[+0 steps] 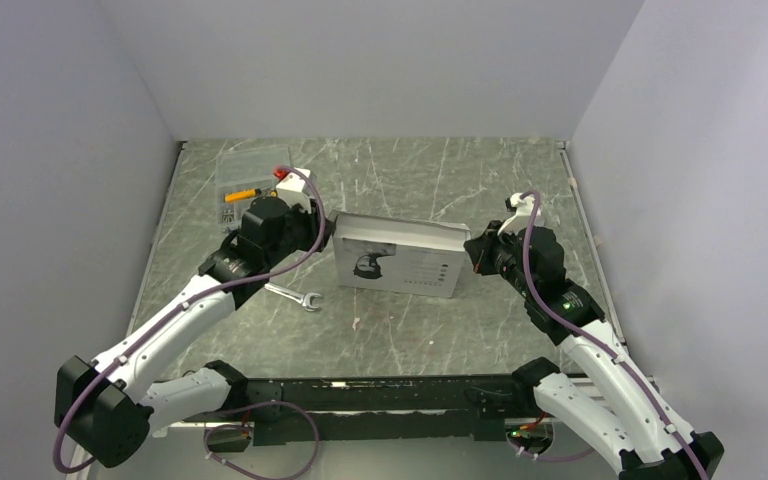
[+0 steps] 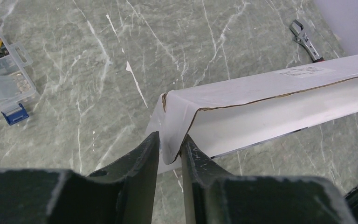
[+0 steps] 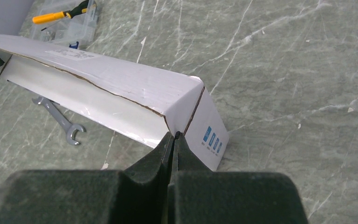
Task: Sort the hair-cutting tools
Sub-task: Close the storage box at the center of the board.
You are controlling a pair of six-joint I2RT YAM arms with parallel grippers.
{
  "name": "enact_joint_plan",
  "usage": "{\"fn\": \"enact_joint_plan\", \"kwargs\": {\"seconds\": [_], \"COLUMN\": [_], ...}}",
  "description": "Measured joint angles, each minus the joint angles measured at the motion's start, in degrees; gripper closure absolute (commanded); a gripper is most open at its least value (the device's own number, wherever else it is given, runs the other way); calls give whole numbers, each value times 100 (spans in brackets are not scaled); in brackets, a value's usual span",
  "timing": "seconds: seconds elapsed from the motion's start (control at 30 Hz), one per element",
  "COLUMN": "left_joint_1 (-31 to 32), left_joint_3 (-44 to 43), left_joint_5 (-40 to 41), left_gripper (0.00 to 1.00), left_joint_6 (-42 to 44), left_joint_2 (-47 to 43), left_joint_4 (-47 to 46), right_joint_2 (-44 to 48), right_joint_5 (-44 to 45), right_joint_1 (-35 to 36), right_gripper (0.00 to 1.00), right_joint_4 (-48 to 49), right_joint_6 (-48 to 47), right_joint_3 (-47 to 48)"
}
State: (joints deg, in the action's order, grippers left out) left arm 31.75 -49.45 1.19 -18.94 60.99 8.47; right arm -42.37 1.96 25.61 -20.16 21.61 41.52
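Clipper box [image 1: 398, 262] is steadied, apparently for opening: left tool [image 2: 170, 138] parted around its flap [image 2: 176, 116], right tool [image 3: 173, 136] closed at a corner.

we've got white shells with chunky black joints on our left arm [image 1: 175, 325] and right arm [image 1: 600, 360], and a purple cable [image 1: 317, 215] loops along each. a tiny green light [image 1: 568, 297] glows on the right one. our left pincer [image 2: 170, 140] is matte black with whitish scuffs, and our right pincer [image 3: 173, 136] is plain dark.
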Motion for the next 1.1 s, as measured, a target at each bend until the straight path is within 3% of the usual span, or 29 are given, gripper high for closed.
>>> {"fn": "enact_joint_plan", "kwargs": {"seconds": [0.2,0.37,0.73,1.1], "left_joint_1": [11,20,20,-138], "left_joint_3": [-20,-142,-1416,-1733], "left_joint_5": [-37,-125,-273,-710], "left_gripper": [99,100,100,100], "left_joint_6": [13,22,-192,-428], "left_joint_2": [55,63,490,619], "left_joint_4": [-85,92,1663,2061], "right_joint_2": [11,4,-33,-33], "right_joint_5": [-33,-63,-28,48], "right_joint_1": [0,9,9,9], "right_gripper": [100,100,100,100], "right_joint_4": [-2,-4,-2,-4], "right_joint_6": [-2,-20,-42,-44], "right_joint_3": [0,0,-2,-7]}}
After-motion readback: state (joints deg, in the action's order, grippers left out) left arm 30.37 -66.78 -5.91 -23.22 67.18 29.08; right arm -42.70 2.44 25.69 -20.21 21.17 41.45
